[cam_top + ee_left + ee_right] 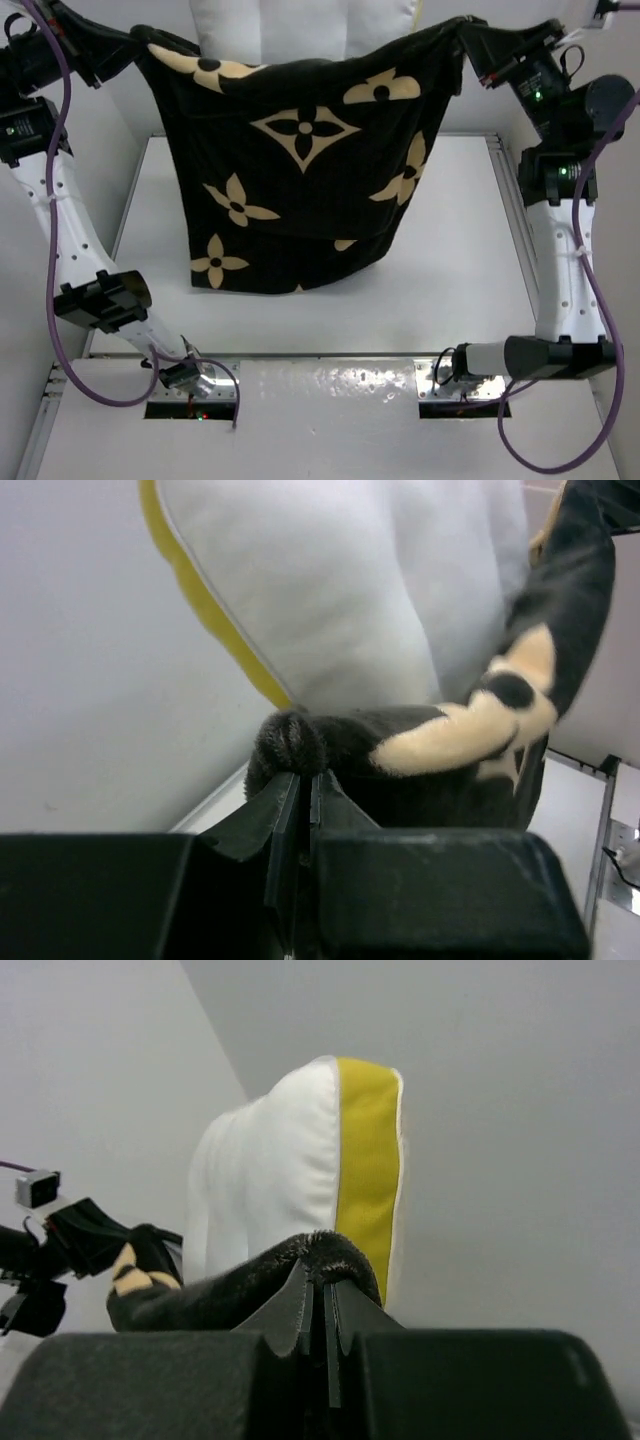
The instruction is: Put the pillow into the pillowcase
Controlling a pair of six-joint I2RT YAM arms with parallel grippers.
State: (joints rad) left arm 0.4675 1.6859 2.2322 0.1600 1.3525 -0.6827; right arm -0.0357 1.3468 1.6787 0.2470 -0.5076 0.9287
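Black pillowcase (300,170) with tan flower print hangs spread like a sheet between the two arms, above the white surface (450,290); top edge sags in the middle; bottom hem is at or just over the surface, can't tell if it touches.

At the upper left corner, left tool (138,48) is clenched on the pillowcase; in the left wrist view the jaws of the left tool (303,790) are nearly together with a bunched knob of black cloth (290,742) pinched at the tips.

Same on the other side: right tool (468,42) is clamped on the upper right corner; in the right wrist view the right tool (322,1285) has a fold of the fabric (300,1260) draped over its closed tips.

White pillow (300,30) stands upright at the far side, behind the sagging edge; only its upper part shows, top cut off by the frame, the rest hidden by the cloth; can't tell if any of it sits inside the opening or all of it is behind.

Wrist views show the pillow (350,590) close behind each grip; yellow edge (365,1160) is clear, quilting too soft to make out.
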